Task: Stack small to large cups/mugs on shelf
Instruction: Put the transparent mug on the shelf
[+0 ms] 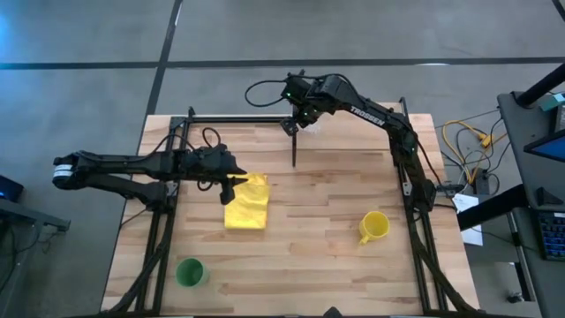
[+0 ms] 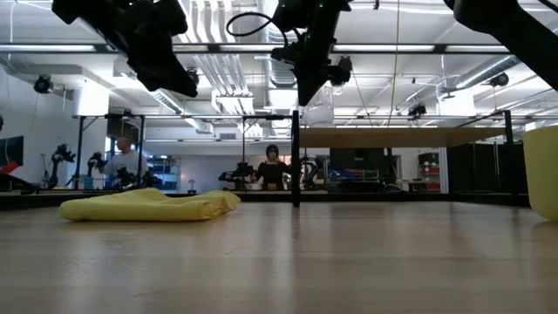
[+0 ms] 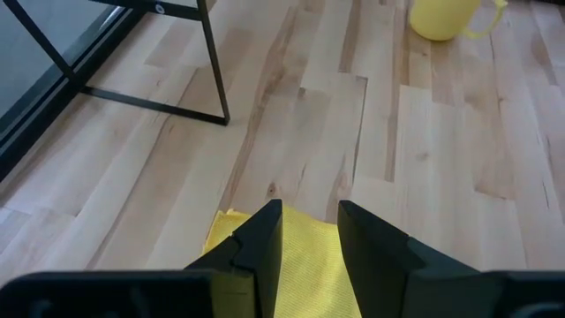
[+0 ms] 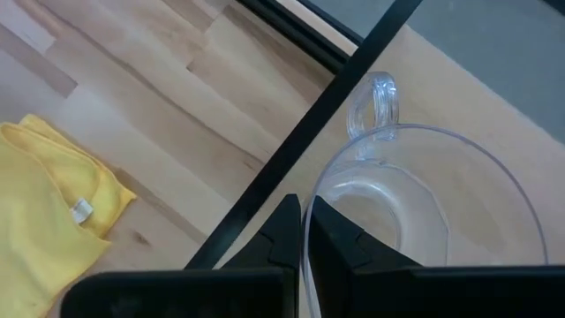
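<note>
Right tool (image 4: 305, 231) pinches the clear cup's (image 4: 424, 203) rim, carrying it over the shelf (image 2: 410, 137) first, being smallest. Left tool (image 3: 309, 234), fingers apart, waits above the cloth (image 1: 246, 201); mug (image 1: 373, 226) and green cup (image 1: 189, 272) sit on the worktop (image 1: 318, 265).

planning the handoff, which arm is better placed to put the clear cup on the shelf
Right. The right gripper is already shut on the clear cup's rim at the table's far edge. The left gripper is open above the yellow cloth, holding nothing.
</note>
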